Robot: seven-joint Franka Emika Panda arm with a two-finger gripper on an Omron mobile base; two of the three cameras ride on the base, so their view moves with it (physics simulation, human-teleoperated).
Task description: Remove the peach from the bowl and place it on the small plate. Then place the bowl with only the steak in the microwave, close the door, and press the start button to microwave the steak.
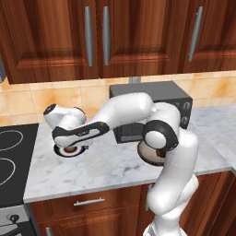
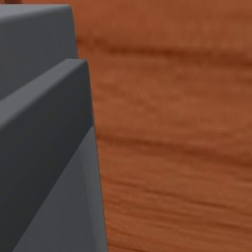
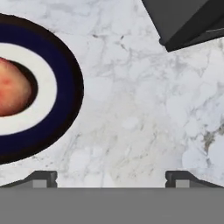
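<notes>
The small plate point(image 3: 65, 83), with a broad navy rim and a white centre, lies on the marble counter, and the peach point(image 3: 13, 87) rests on its middle. My gripper point(image 3: 111, 179) is open and empty, with its fingertips point(image 3: 43, 178) spread wide, just right of the plate over bare marble. From the left base view the gripper point(image 1: 70, 145) hangs right above the small plate point(image 1: 59, 151). The bowl point(image 1: 150, 156) sits behind my elbow, mostly covered, and the steak is partly hidden. The microwave is in view, partly behind my arm.
The dark grey microwave stands against the tiled wall, and its corner point(image 3: 188, 22) shows near the hand. A black cooktop point(image 1: 11, 161) lies at the left. Wooden cabinets point(image 1: 106, 37) hang overhead. A grey slab point(image 2: 44, 147) and brown wood point(image 2: 172, 123) sit very close.
</notes>
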